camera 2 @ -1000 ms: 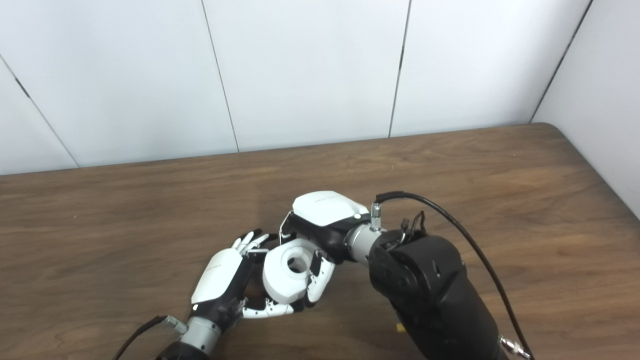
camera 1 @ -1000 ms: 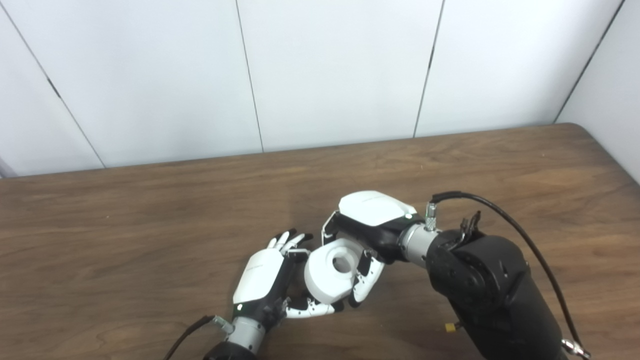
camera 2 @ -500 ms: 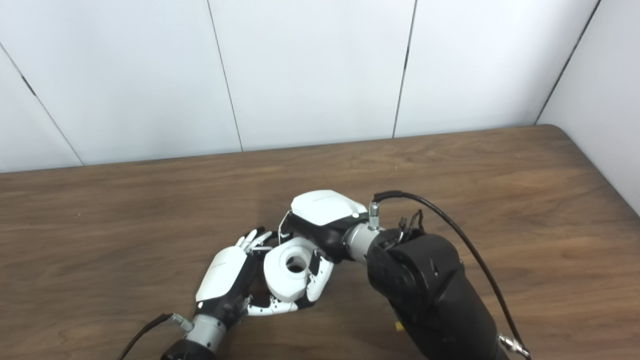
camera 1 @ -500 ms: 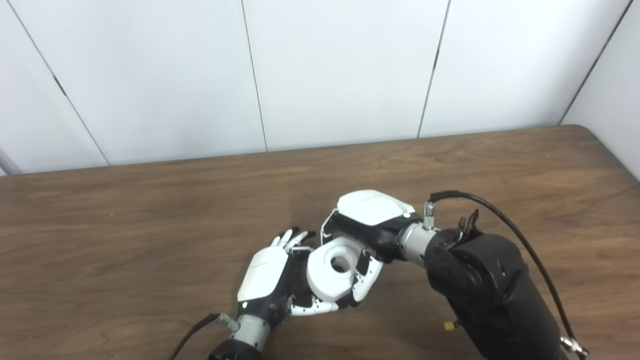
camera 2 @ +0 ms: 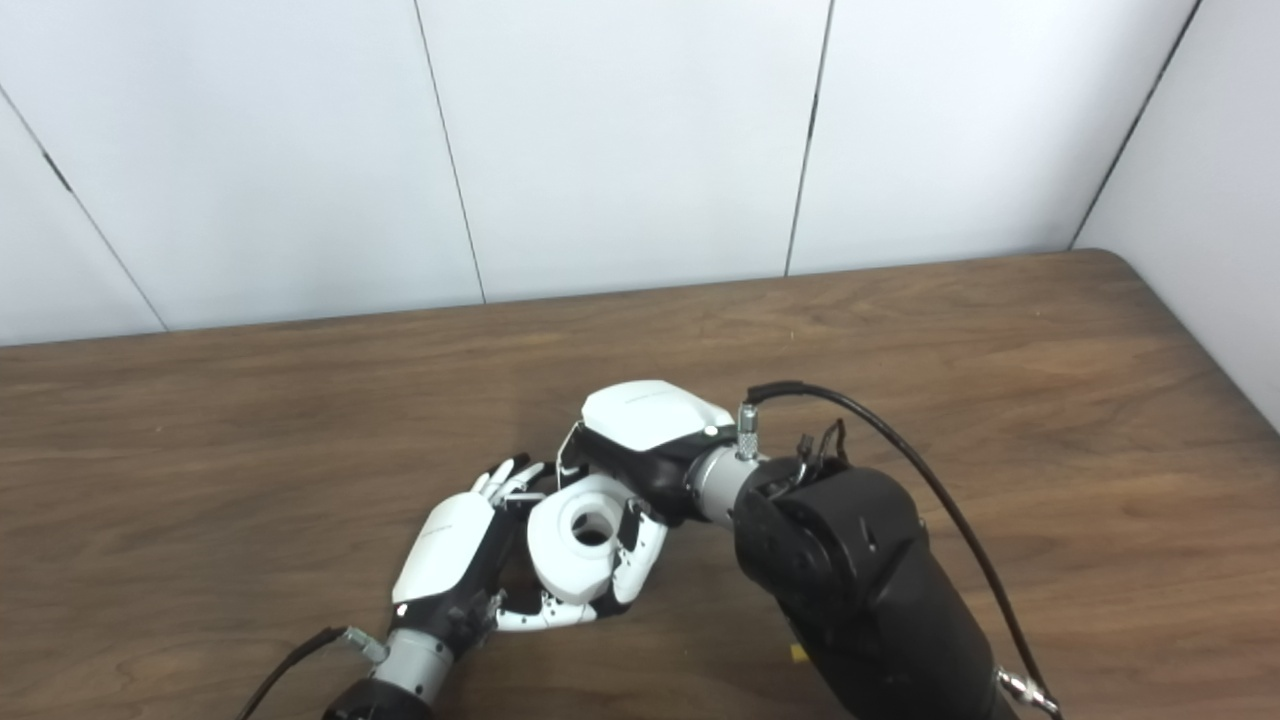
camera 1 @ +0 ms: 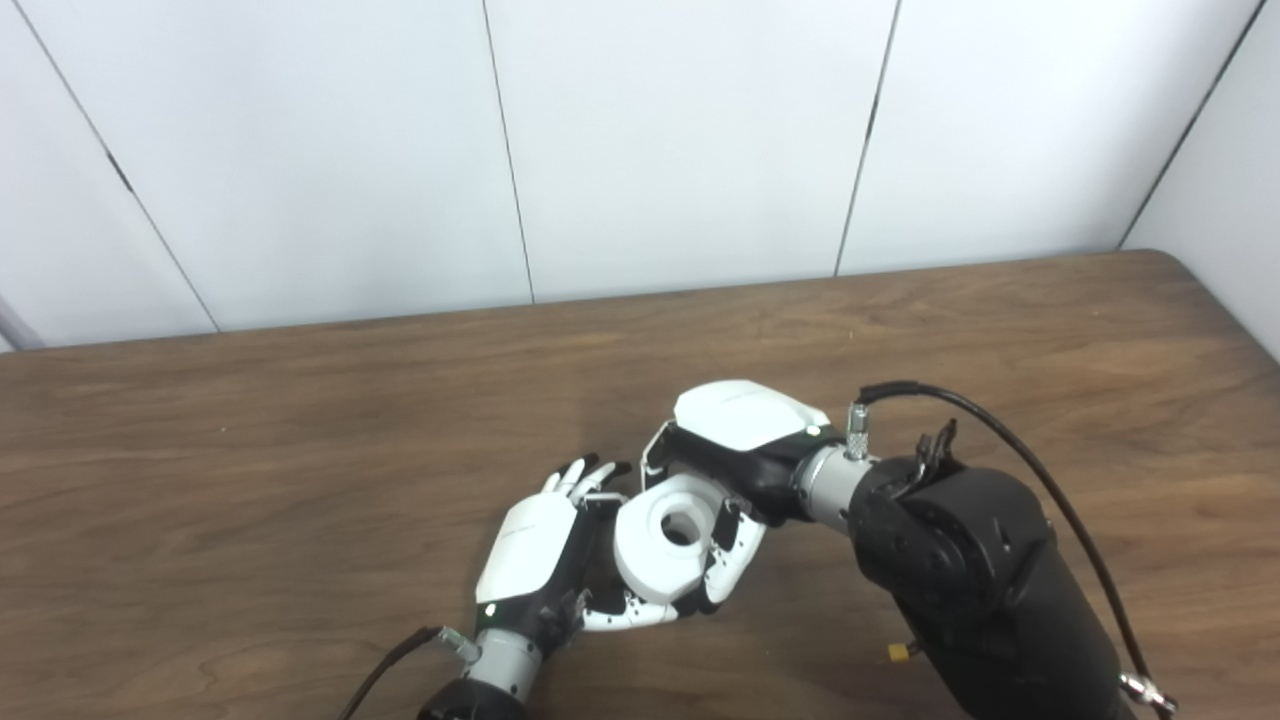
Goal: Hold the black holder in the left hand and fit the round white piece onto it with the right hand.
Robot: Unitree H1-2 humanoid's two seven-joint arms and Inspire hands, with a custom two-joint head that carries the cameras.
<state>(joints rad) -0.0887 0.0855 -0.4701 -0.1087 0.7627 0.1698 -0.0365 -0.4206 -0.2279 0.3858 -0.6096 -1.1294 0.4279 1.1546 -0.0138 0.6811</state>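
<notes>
The round white piece (camera 1: 665, 540), thick with a centre hole, hangs just above the table in my right hand (camera 1: 740, 435), which is shut on it from behind with the thumb down its right side. My left hand (camera 1: 535, 555) stands on edge against the piece's left side, fingers (camera 1: 580, 478) pointing away from me and thumb (camera 1: 630, 615) reaching under the piece. The black holder (camera 1: 592, 540) shows only as a dark shape pressed between the left palm and the white piece. How the two parts meet is hidden.
The brown wooden table (camera 1: 300, 450) runs to a white panelled wall (camera 1: 650, 150) at the back and ends at the right edge (camera 1: 1230, 320). My bulky black right forearm (camera 1: 980, 580) with its looping cable (camera 1: 1010, 430) fills the lower right.
The view shifted slightly to the left a second ago. The two hands drew a little closer around the white piece. Nothing has moved in the last half second.
</notes>
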